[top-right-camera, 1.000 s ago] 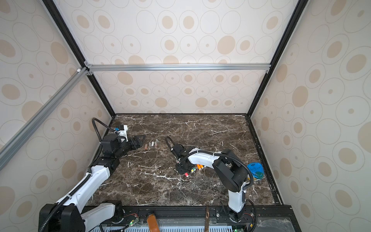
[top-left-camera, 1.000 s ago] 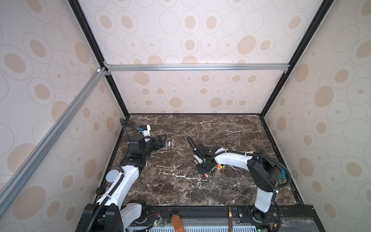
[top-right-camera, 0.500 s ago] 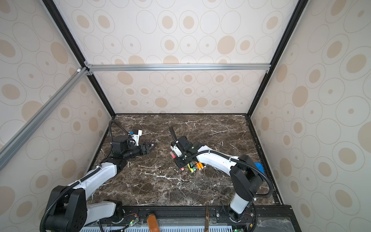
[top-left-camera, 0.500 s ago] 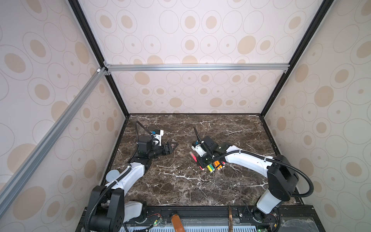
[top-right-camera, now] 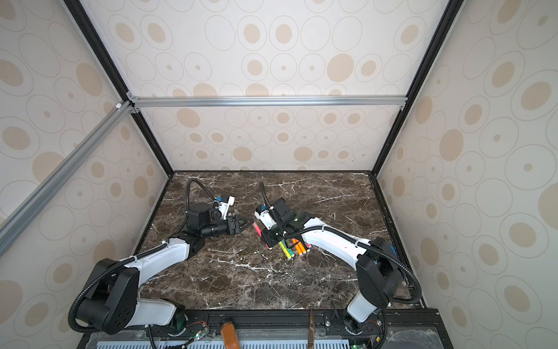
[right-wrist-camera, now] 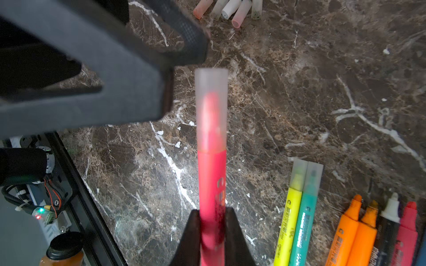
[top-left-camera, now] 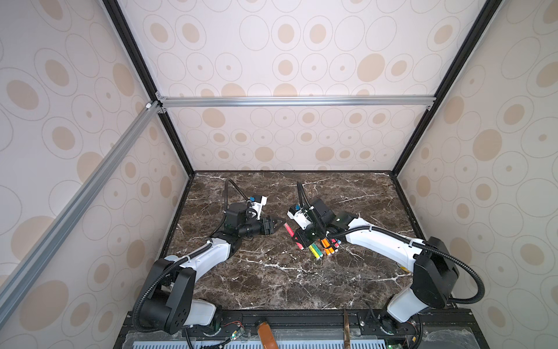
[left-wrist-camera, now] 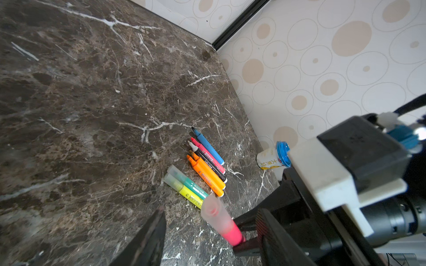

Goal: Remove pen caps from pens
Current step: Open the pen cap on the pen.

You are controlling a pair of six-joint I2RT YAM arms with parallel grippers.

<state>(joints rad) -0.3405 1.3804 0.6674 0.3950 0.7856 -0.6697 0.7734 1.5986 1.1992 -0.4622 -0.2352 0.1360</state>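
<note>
Both arms have been brought together over the counter (top-left-camera: 271, 281) since a second ago. By the right end effector (right-wrist-camera: 211, 210) the pink pen (right-wrist-camera: 211, 179) is clamped, its cap (right-wrist-camera: 211, 103) offered outward for pulling. The left end effector (top-left-camera: 279, 224) (half open, empty) is set beside it. Open counter is left all round except toward the laid-out pens (left-wrist-camera: 202, 165), and the walls are well apart.

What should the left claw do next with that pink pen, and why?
Probably slide the open left gripper over the translucent cap and close on it. The right gripper clamps the pink pen by its barrel, and the cap is on, pointing toward the left jaws, which seem just short of it.
</note>
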